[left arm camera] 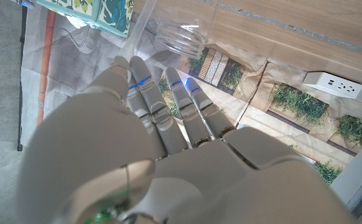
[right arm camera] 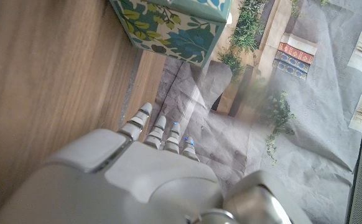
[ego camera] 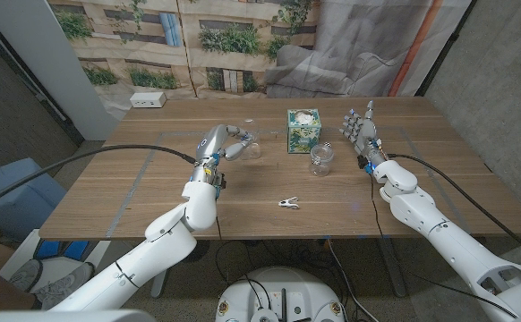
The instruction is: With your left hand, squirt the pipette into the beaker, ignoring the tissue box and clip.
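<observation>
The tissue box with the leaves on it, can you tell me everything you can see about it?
The tissue box is a small cube that looks like cardboard, printed with teal and green leaves on a pale ground. White tissue pokes out of the opening on top. It stands upright on the wooden table, toward the far side near the middle, just behind the clear beaker. Nothing touches it but the table.

Head view – table [ego camera: 269, 192] seen from above; wrist views – taken close along each hand's palm, inverted; tissue box [ego camera: 303, 131] shared by all three
</observation>
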Robot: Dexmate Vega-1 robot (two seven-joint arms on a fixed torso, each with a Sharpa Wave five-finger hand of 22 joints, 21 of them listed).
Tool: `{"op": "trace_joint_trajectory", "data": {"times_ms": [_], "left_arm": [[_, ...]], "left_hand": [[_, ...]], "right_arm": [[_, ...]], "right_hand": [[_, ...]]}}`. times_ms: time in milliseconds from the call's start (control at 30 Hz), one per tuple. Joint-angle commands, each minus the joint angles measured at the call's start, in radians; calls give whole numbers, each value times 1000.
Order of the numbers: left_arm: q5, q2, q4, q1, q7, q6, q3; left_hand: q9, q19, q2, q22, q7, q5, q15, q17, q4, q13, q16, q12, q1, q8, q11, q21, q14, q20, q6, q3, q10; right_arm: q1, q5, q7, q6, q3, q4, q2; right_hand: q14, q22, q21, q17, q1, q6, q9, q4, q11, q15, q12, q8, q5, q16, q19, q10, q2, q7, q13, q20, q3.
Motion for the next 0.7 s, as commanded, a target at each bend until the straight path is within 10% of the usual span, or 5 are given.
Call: {"op": "trace_joint_trajectory", "data": {"times_ms": [33, 700], "left_arm": [[-6, -3, 8, -9, -1, 12, 6], [-37, -1, 8, -19, -24, 16, 7]], "left_hand": [[3, 8, 0, 2, 17, 2, -137, 3, -2, 3, 6, 4, 13, 9, -17, 6, 12, -28, 25, -4, 26], [5, 29, 1, 3, 22, -5, -141, -2, 0, 3, -6, 6, 41, 9, -14, 12, 20, -51, 34, -8, 56]], "right_arm": [[0, -1, -3, 0, 0, 0, 1], [0, 1, 3, -1, -1, 0, -1]], "right_hand": [[-6, 5, 6, 5, 0, 1, 2, -1, 2, -84, 3, 6, 5, 6, 3, 2, 58, -9, 3, -1, -8], [-5, 5, 6, 4, 0, 2, 2, -1, 0, -85, 2, 7, 5, 6, 3, -3, 59, -9, 3, 0, -8]]}}
